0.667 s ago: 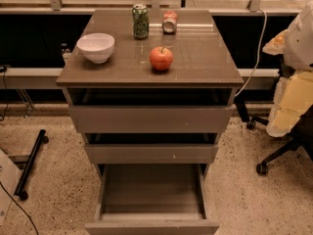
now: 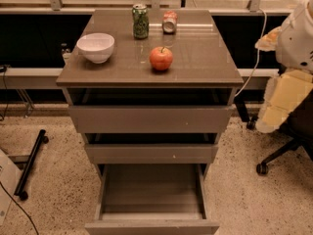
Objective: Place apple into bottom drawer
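Just the one camera view here, looking down at the front of the cabinet [image 2: 205, 65].

The apple [image 2: 161, 58] is sitting on the cabinet top, roughly middle and toward the near edge, stem up, not touching anything. So it's not in the drawer yet.

The bottom drawer [image 2: 151, 195] is pulled well out toward the camera. Looking straight into the tray, all I can see is its flat bottom and side walls.

The two drawers above it are each cracked open a bit. The top drawer [image 2: 149, 119] and middle drawer [image 2: 151, 153] both have a dark gap over their fronts, too shadowy to tell what's inside.

On top, the white bowl [image 2: 96, 47] is at the left, upright, and its white inside and outer side show. At the far edge a green can [image 2: 140, 21] stands upright, and just right of it a red-and-white can [image 2: 169, 22] lies on its side.

The gripper [image 2: 281, 104] hangs at the far right edge of the shot, beside the cabinet and well apart from the apple. It's spread open.
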